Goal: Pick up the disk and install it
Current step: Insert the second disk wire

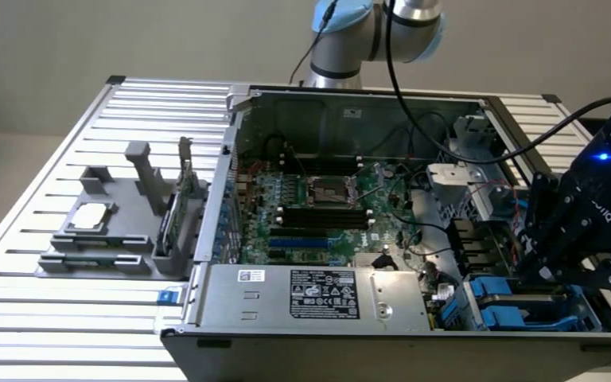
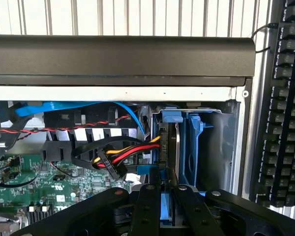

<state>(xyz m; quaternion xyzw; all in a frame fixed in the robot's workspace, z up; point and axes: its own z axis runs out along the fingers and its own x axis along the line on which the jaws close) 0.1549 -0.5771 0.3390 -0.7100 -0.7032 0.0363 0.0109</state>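
Note:
The disk (image 2: pixel 176 147) stands on edge in the drive bay at the corner of the open computer case, its silver side framed by a bright blue carrier (image 2: pixel 195 147). My gripper (image 2: pixel 165 199) reaches down over it, and its black fingers (image 2: pixel 146 206) stand close together with the blue carrier edge between them, but it is opening, not shut on the disk. In the exterior view the gripper (image 1: pixel 544 274) hangs at the right, just above the blue bay carriers (image 1: pixel 509 309) at the case's front right corner.
Red, yellow and black power cables (image 2: pixel 123 155) and a blue data cable (image 2: pixel 88 107) run beside the bay. The motherboard (image 1: pixel 317 207) and power supply (image 1: pixel 317 294) lie to the exterior view's left. A grey fixture (image 1: pixel 93 239) stands on the slatted table. A keyboard (image 2: pixel 285 98) lies outside the case.

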